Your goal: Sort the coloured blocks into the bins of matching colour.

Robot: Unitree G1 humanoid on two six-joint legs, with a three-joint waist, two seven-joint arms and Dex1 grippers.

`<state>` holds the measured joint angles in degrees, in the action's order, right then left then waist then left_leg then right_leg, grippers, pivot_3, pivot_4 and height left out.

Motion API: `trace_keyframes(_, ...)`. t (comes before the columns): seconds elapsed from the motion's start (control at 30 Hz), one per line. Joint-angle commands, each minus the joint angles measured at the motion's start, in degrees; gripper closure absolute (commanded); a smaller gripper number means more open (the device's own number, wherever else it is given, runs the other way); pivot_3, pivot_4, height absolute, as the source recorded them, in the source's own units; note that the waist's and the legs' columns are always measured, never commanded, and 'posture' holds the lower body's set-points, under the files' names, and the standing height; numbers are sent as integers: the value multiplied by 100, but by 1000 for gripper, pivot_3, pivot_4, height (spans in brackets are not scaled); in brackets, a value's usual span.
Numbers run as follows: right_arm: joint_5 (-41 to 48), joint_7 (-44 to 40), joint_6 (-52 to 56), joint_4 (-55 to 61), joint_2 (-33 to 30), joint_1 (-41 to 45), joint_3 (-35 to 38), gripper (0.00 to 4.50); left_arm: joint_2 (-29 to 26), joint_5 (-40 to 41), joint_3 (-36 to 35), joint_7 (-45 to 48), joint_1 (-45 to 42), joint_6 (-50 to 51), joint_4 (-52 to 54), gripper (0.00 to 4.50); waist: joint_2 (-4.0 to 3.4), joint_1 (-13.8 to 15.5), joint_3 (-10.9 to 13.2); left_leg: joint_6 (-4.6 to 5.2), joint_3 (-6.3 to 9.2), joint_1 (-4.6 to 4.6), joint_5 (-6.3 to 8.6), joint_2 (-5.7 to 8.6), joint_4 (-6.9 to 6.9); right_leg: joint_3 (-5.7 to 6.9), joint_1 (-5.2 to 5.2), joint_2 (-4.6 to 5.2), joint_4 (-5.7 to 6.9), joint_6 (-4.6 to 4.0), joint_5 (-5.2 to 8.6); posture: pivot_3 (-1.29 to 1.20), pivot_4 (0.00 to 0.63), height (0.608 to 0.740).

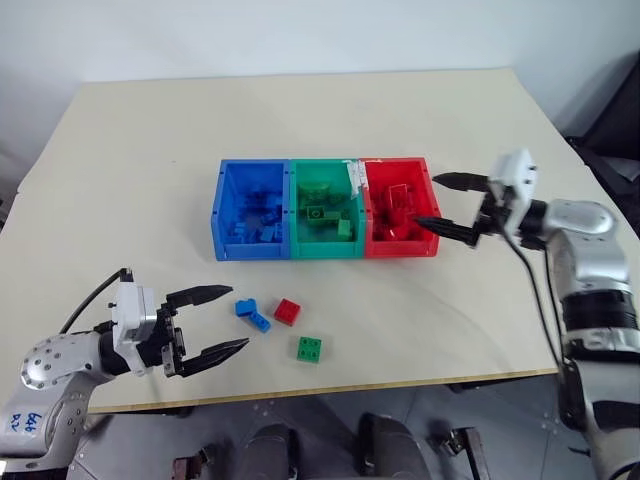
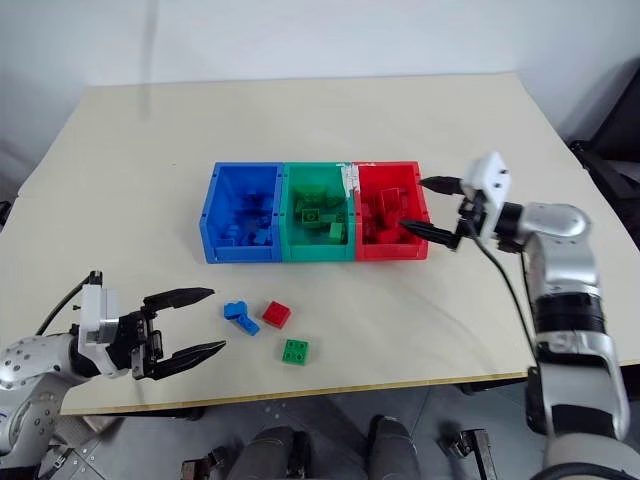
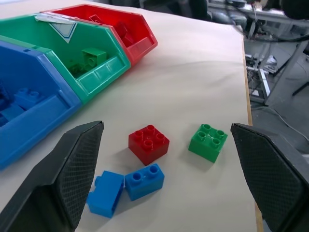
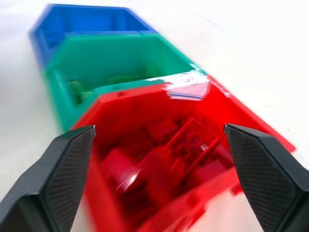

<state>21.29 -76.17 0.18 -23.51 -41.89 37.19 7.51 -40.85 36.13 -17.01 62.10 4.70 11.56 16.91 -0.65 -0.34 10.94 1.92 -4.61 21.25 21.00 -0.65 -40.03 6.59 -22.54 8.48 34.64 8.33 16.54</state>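
Nearest the head camera, the left gripper hung low over the front of the table, its two black fingers spread wide with nothing between them, aimed at the loose bricks. Four of those lay just ahead of it — a pair of blue bricks touching each other, a red brick just beside them, and a green brick a little apart, closest to the table's front edge.

Farther back the three joined bins stood in a row: the blue bin on the left, the green bin in the middle, the red bin on the right, each already holding bricks of its own colour. The right gripper hovered at the red bin's outer side, fingers released and empty, pointing across the bin.

To my eye the step in hand was the left arm's next pick. The red brick sat squarely between its fingers in the wrist view and looked the likeliest choice, though it stood almost against the blue pair. Coming in low and level, centring the brick before closing, would probably serve best. The blue pair might need separating, or gripping one at a time, since they touched.
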Motion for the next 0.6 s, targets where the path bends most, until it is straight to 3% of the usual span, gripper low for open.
trace_keyframes(0.03,505,-577,64,903,-357,-847,334,27,-132,-219,103,93,-115,-42,-243,0,0,21,0,0,0,0,0,0,0,1,0,-2,1,0,0,0,150,740)
trace_keyframes(0.2,950,-964,153,1812,-744,-2532,824,27,-329,-524,13,591,-365,-650,-1194,0,0,43,0,0,-8,-4,0,0,-1,-1,1,-2,0,1,-1,0,150,740)
trace_keyframes(0.33,993,-863,192,2161,-794,-2997,917,27,-574,-580,128,1056,-423,-832,-1415,0,2,-3,0,0,-28,-17,0,-5,-2,-9,0,0,2,4,-2,0,150,740)
trace_keyframes(0.6,1198,-1003,186,2665,-752,-3497,955,27,-724,-789,1532,779,-1136,381,181,0,2,137,0,0,-21,-16,1,-1,-5,-13,0,6,7,5,-5,0,150,740)
